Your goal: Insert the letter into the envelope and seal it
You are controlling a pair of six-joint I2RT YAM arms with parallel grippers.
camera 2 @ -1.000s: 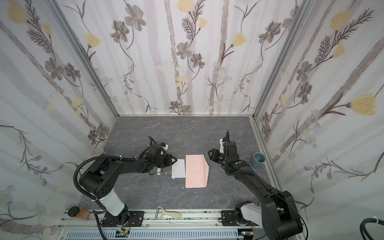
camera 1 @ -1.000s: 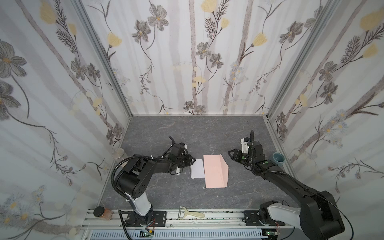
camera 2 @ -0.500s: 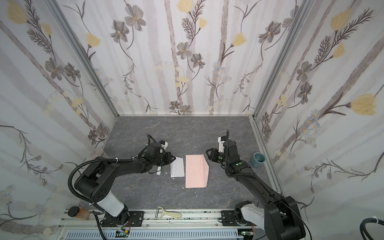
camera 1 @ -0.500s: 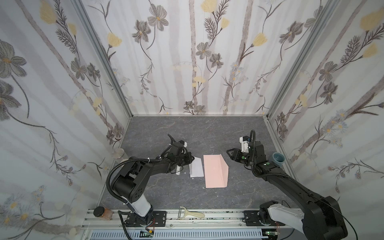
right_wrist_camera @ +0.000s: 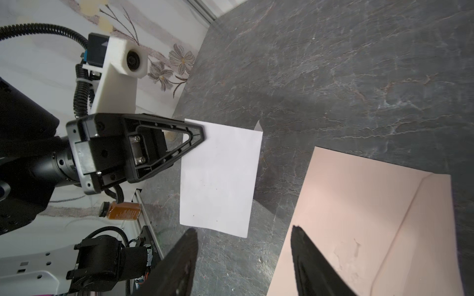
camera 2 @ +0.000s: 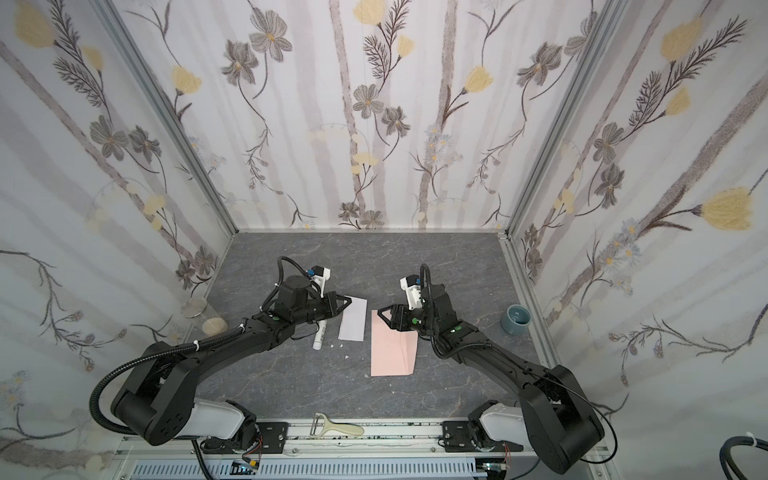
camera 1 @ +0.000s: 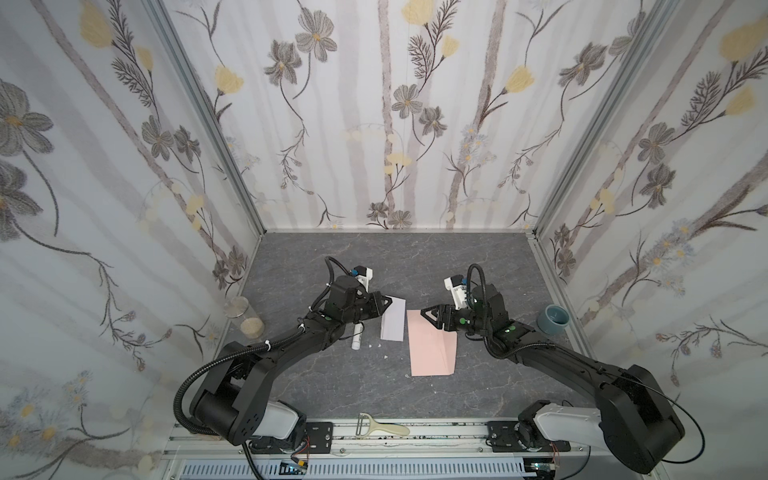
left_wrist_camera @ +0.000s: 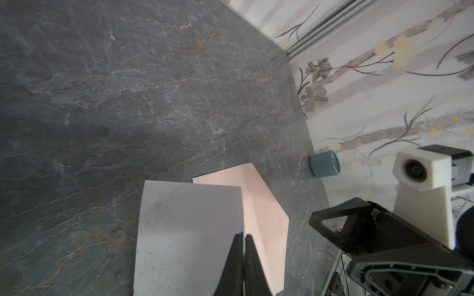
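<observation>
Left claw (left_wrist_camera: 243, 234) is pinching the letter (left_wrist_camera: 189, 230) at one long edge near a corner, tips pressed tight together. Right claw (right_wrist_camera: 243, 230) is hanging spread over the envelope's (right_wrist_camera: 359, 217) far end, gripping nothing.

Handling, judged: the letter is looking thin, light and floppy. The free side is likely drooping, and it is creasing easily if squeezed or dragged. An edge pinch is the only real hold, and the corner-side grip is looking workable. The sheet is narrower than the envelope, so folding is probably not needed, only careful lining up. The envelope is also light paper and is likely sliding on the smooth desk (camera 1: 374, 257) when pushed. The best hold is the flap edge or pinning the body down.

Counting, near to far in both top views:
- Peeler (camera 1: 382, 428): one, lying on the front rail.
- Envelope (camera 1: 430, 353): one, lying flat on the desk, mid-right, flap side up.
- Glue stick (camera 1: 356, 338): one, lying by the left arm, with a few white scraps beside it.
- Letter (camera 1: 393, 320): one, sitting just left of the envelope, held side looking raised off the desk.
- Cup (camera 1: 552, 318): one, standing by the right wall.
- Jar (camera 1: 241, 309): one, standing by the left wall.
- Claws: two, facing each other across the papers.
</observation>
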